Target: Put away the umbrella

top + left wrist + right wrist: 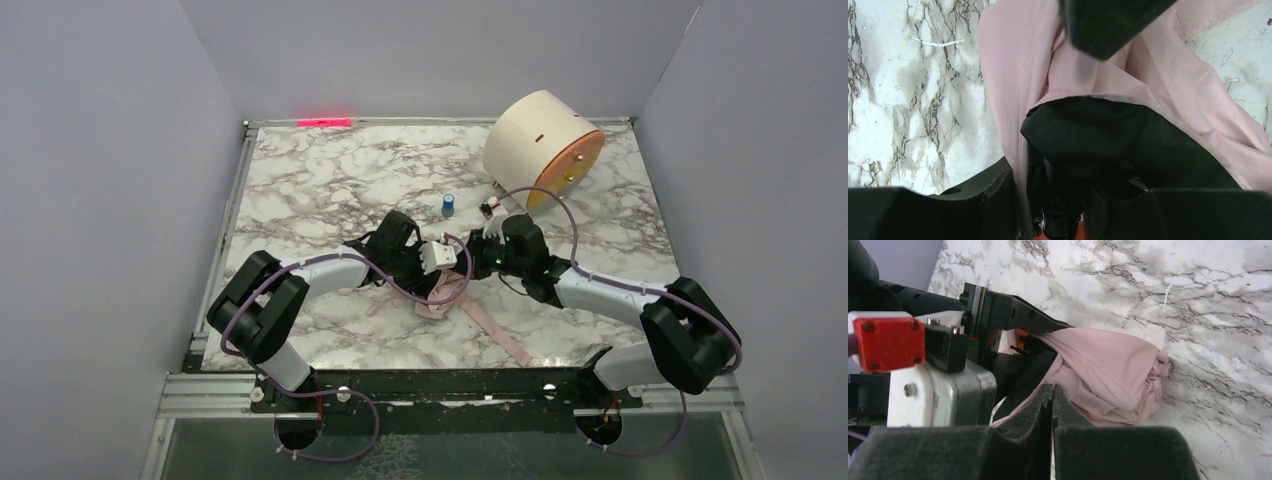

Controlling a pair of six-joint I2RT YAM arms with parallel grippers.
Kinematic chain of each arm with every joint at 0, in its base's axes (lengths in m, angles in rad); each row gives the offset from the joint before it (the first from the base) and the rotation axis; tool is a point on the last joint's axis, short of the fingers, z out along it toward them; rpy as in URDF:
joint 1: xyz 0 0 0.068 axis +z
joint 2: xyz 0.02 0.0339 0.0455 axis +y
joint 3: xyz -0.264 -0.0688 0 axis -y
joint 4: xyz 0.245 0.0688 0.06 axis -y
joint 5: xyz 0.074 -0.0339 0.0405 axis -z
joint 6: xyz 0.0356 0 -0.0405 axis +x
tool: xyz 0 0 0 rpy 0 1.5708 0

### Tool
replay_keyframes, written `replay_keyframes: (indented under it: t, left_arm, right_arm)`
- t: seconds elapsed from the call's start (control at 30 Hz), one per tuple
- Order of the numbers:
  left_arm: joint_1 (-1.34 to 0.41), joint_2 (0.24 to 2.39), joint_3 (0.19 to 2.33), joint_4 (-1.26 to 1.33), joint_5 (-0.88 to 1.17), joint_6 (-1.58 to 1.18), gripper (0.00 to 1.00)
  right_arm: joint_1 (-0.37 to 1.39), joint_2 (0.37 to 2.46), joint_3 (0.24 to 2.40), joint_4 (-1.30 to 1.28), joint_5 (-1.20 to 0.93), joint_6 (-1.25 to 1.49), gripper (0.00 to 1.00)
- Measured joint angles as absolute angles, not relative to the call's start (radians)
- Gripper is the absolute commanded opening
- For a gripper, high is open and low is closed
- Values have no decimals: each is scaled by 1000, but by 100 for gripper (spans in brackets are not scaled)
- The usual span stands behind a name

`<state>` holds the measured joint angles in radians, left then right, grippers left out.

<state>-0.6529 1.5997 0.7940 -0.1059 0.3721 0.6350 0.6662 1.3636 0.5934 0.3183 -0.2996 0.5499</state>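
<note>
Pink creased umbrella [1108, 370] on veined marble tabletop [1208, 295].

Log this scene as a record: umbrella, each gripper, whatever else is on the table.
umbrella: pale pink, bunched on the marble table, strap trailing toward the near edge
left gripper: closed around the umbrella's fabric
right gripper: jaws shut beside the fabric; pinch unclear
other items: cream drum with orange face, far right; small blue cylinder nearby
</note>
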Motion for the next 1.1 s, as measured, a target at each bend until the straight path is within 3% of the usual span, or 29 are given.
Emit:
replay_keyframes:
  t: [0.47,0.73,0.87,1.1]
  left_arm:
    - [-657,1599,793,-105,366,649,0]
    - [-663,1597,789,-99,363,661,0]
    - [-665,1596,789,-99,365,668,0]
    - [-664,1592,782,-91,364,687,0]
  right_arm:
    - [666,1487,646,329,-384,579,5]
    - [666,1595,654,491,-490,636,8]
    - [664,1636,670,569,-549,662,16]
    - [654,1625,672,533,-526,600,49]
